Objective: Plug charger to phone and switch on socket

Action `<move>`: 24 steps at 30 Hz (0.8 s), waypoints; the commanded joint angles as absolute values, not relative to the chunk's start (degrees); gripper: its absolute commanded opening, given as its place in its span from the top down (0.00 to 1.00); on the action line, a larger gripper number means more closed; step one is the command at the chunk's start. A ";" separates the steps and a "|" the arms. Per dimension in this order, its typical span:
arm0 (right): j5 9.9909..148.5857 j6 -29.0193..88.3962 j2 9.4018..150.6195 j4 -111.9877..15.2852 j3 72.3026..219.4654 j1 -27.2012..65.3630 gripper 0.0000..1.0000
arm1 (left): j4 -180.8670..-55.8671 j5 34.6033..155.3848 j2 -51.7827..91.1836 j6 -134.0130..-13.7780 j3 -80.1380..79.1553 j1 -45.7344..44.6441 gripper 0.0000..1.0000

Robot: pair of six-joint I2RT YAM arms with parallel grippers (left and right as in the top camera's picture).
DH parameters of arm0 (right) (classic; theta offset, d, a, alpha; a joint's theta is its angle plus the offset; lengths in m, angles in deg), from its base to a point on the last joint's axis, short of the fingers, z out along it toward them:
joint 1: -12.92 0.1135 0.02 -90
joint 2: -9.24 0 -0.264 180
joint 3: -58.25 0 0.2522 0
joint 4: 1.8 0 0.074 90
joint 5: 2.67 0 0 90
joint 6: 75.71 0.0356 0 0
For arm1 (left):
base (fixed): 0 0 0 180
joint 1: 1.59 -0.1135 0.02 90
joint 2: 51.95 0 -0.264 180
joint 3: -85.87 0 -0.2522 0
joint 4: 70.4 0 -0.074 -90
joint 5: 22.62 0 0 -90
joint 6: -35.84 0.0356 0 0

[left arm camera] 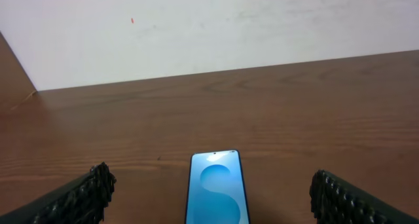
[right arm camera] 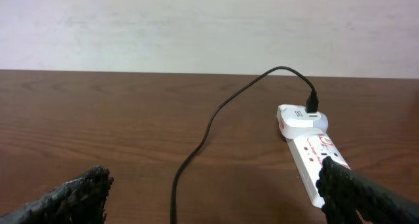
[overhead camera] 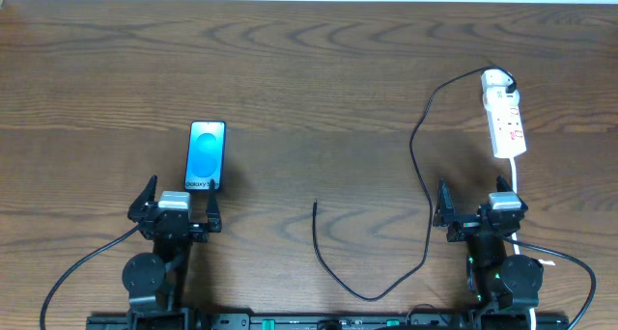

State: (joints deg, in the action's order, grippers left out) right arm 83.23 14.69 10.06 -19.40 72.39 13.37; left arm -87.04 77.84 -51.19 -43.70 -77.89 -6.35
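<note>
The phone [overhead camera: 206,155] lies flat on the table at the left, blue screen up, just beyond my left gripper [overhead camera: 177,206]; it also shows in the left wrist view [left arm camera: 217,190] between the open fingers. The socket [overhead camera: 504,114] lies at the right, a black plug in its far end; it also shows in the right wrist view [right arm camera: 310,147]. The charger [overhead camera: 422,190] runs from that plug in a long curve, and its free end [overhead camera: 315,206] lies at mid table. My right gripper [overhead camera: 480,214] is open and empty, near the socket's near end.
A white cord [overhead camera: 518,180] runs from the socket toward the right arm's base. Thick black robot cables [overhead camera: 72,272] trail at the table's front edge. A pale wall [left arm camera: 196,27] stands behind the table.
</note>
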 commanded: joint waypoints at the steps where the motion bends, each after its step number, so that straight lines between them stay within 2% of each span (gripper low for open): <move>1: 82.86 15.33 9.62 -19.60 72.30 13.76 0.01 | -87.60 78.67 -49.12 -44.42 -73.52 -6.33 0.02; 24: 82.86 15.33 9.62 -19.60 72.30 13.76 0.01 | -90.38 78.89 -17.51 -46.45 -54.81 -6.33 0.02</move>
State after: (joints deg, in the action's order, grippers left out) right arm 83.21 14.72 10.06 -19.40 72.39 13.37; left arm -89.11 78.01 -20.51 -44.57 -58.72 -6.35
